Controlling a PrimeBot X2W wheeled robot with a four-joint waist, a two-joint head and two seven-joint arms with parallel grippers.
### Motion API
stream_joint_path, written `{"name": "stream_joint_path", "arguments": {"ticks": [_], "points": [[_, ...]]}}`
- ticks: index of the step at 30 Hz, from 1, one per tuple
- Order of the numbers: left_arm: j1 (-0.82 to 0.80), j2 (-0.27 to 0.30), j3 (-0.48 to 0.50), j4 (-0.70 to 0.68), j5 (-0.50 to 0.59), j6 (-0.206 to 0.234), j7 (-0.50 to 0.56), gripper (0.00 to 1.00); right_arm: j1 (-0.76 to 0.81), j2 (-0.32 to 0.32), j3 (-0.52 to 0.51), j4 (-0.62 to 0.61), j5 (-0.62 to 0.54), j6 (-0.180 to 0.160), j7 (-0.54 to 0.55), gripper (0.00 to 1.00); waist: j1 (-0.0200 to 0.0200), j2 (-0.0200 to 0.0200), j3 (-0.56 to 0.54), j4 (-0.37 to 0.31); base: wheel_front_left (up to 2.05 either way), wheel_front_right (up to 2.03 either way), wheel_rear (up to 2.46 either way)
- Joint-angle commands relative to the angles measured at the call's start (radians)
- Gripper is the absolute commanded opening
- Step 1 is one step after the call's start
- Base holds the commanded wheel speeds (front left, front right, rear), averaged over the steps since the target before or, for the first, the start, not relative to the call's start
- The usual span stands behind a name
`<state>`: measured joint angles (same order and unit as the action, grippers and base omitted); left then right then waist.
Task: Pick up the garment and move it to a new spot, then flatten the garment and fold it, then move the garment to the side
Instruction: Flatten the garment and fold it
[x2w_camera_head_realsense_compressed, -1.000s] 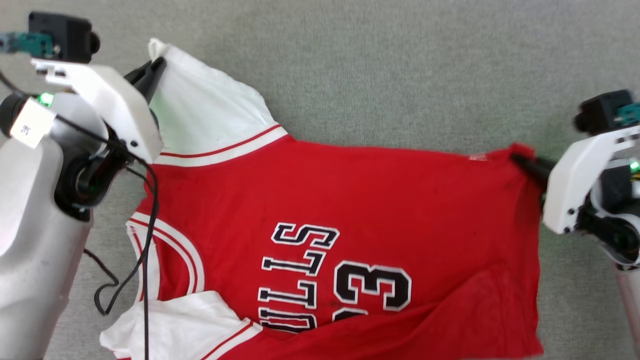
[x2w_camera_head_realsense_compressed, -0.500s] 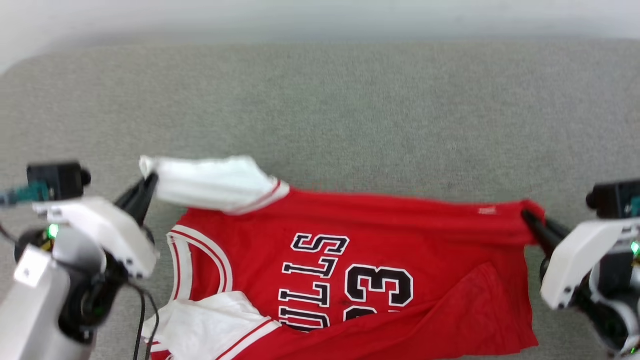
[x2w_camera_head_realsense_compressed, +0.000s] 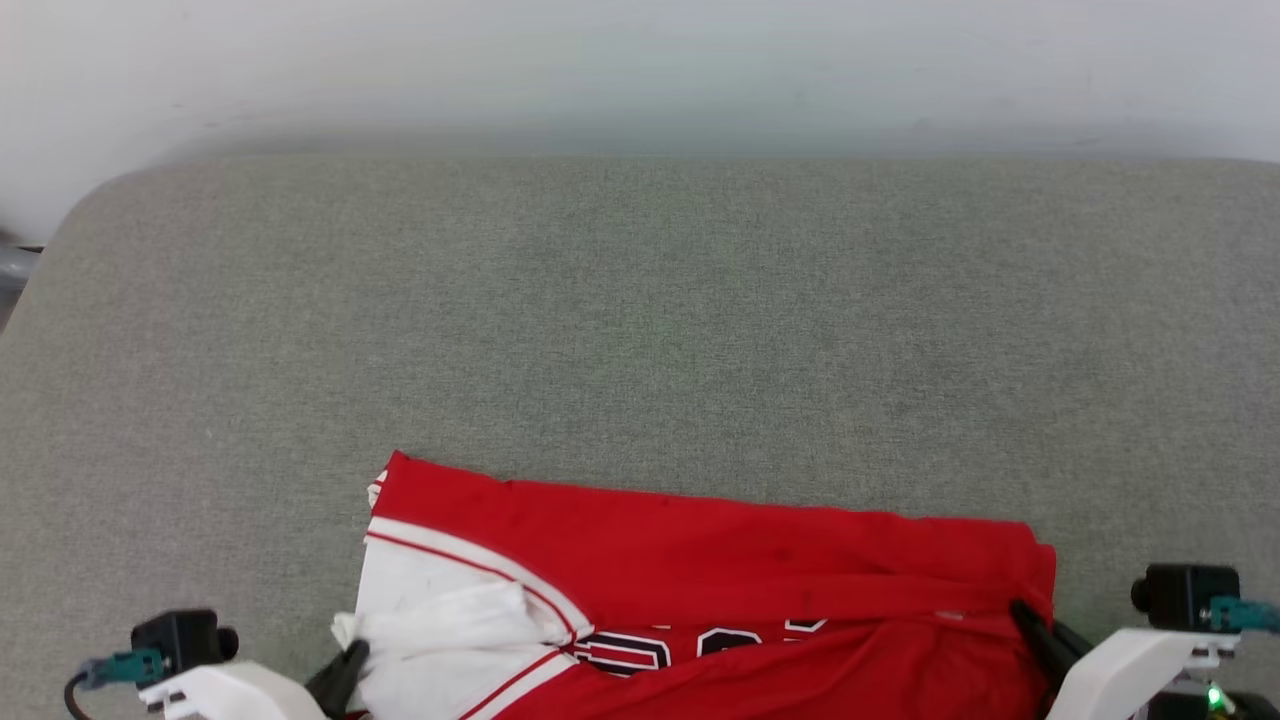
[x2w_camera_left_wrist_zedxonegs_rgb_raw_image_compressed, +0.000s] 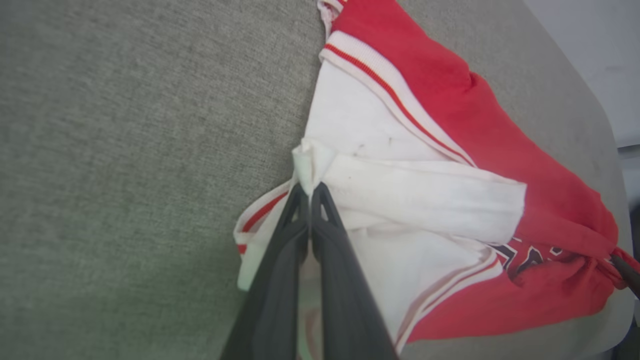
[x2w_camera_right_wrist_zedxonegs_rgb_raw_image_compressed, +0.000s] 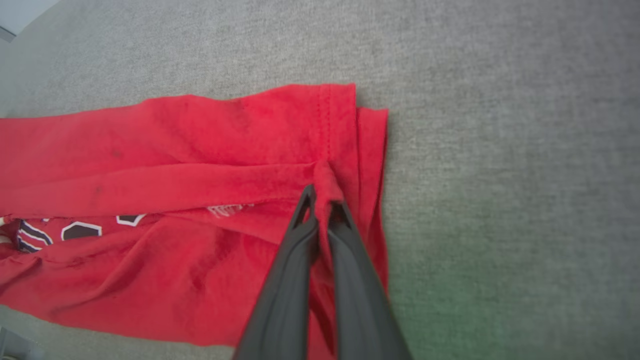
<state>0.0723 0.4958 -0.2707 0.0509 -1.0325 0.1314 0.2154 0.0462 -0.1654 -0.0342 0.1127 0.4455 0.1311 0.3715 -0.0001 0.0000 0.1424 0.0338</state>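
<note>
1. Red garment (x2w_camera_head_realsense_compressed: 700, 560) with white sleeves lies at the bottom middle of the head view, on the grey fabric desk (x2w_camera_head_realsense_compressed: 640, 300). Its far edge is doubled over toward the bottom of the frame, so plain red covers most of the front.
2. Bits of the black, white-outlined print (x2w_camera_head_realsense_compressed: 625, 650) peek out just below that fold.
3. Left claw (x2w_camera_head_realsense_compressed: 350, 665) sits at the lower left of the head view, pinched tight on the white sleeve (x2w_camera_left_wrist_zedxonegs_rgb_raw_image_compressed: 425, 185). In the left wrist view its dark fingers (x2w_camera_left_wrist_zedxonegs_rgb_raw_image_compressed: 280, 280) meet mid-frame, with a little nub of white cloth poking past the tips.
4. Right claw (x2w_camera_head_realsense_compressed: 1025, 615) is at the lower right, clamped on the red hem corner (x2w_camera_right_wrist_zedxonegs_rgb_raw_image_compressed: 340, 130). In the right wrist view the cloth is squeezed between the tips, and a raised ridge of red runs off to the left of the frame.
5. Desk has a rounded corner at the upper left of the head view, with a pale wall (x2w_camera_head_realsense_compressed: 640, 70) along the top.
</note>
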Motion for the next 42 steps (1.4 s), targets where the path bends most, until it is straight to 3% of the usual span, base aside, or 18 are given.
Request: {"name": "stream_joint_path", "arguments": {"ticks": [1,3,4,5,6,7,8,9,16,24,31,36,42], "points": [[0.018,-0.011,0.011,0.023,-0.019,-0.005,-0.008,0.00,0.020,0.007,0.000,0.018,0.005,-0.001,-0.019,0.00,0.0001,0.0000,-0.003,-0.002,0.00,0.00,0.00],[0.034,-0.020,0.010,0.049,-0.031,-0.009,-0.008,0.00,0.028,0.015,0.002,0.038,0.013,-0.001,-0.047,0.00,0.0001,0.0000,-0.005,-0.004,0.00,0.00,0.00],[0.036,-0.024,0.009,0.064,-0.033,-0.011,-0.012,0.00,0.032,0.018,0.004,0.051,0.015,-0.001,-0.057,0.13,0.0001,0.0000,-0.006,-0.005,0.00,0.00,0.00],[0.037,-0.029,0.002,0.076,-0.036,-0.018,-0.008,0.00,0.035,0.018,0.003,0.064,0.018,-0.001,-0.065,0.37,0.0001,0.0000,-0.008,-0.005,0.00,0.00,0.00],[0.033,-0.035,-0.002,0.089,-0.037,-0.023,-0.009,0.00,0.037,0.019,0.005,0.075,0.020,-0.001,-0.075,1.00,0.0001,0.0000,-0.010,-0.005,0.00,0.00,0.00],[0.025,-0.035,-0.006,0.100,-0.030,-0.027,-0.016,0.27,0.036,0.022,0.008,0.083,0.024,-0.001,-0.087,1.00,0.0001,0.0000,-0.012,-0.004,0.00,0.00,0.00],[0.019,-0.039,-0.009,0.110,-0.026,-0.031,-0.019,0.67,0.036,0.024,0.011,0.088,0.026,-0.001,-0.105,1.00,0.0001,0.0000,-0.016,-0.004,0.00,0.00,0.00],[-0.003,-0.046,-0.013,0.124,-0.003,-0.041,-0.055,1.00,0.037,0.026,0.014,0.082,0.032,-0.001,-0.167,1.00,0.0001,0.0000,-0.032,-0.004,0.00,0.00,0.00],[-0.052,-0.032,-0.017,0.061,0.090,-0.051,-0.158,1.00,0.048,0.009,-0.033,-0.005,0.037,-0.001,-0.186,1.00,0.0001,0.0000,-0.067,-0.012,0.00,0.00,0.00],[-0.107,-0.045,0.011,-0.041,0.211,-0.024,-0.345,1.00,0.078,-0.018,-0.128,-0.119,0.012,-0.001,0.079,1.00,0.0001,0.0000,-0.083,-0.014,0.00,0.00,0.00],[-0.142,-0.059,0.005,-0.072,0.333,0.015,-0.449,1.00,0.078,-0.034,-0.136,-0.186,0.000,-0.001,0.260,1.00,0.0001,0.0000,-0.064,0.002,0.00,0.00,0.00],[-0.161,-0.066,-0.005,-0.076,0.420,0.029,-0.472,1.00,0.063,-0.026,-0.110,-0.188,-0.006,-0.001,0.320,1.00,0.0001,0.0000,-0.033,0.025,0.00,0.00,0.00],[-0.168,-0.090,-0.002,-0.087,0.480,0.043,-0.479,1.00,0.027,-0.023,-0.078,-0.128,0.002,-0.001,0.315,1.00,0.0001,0.0000,0.011,0.048,0.00,0.00,0.00]]}}
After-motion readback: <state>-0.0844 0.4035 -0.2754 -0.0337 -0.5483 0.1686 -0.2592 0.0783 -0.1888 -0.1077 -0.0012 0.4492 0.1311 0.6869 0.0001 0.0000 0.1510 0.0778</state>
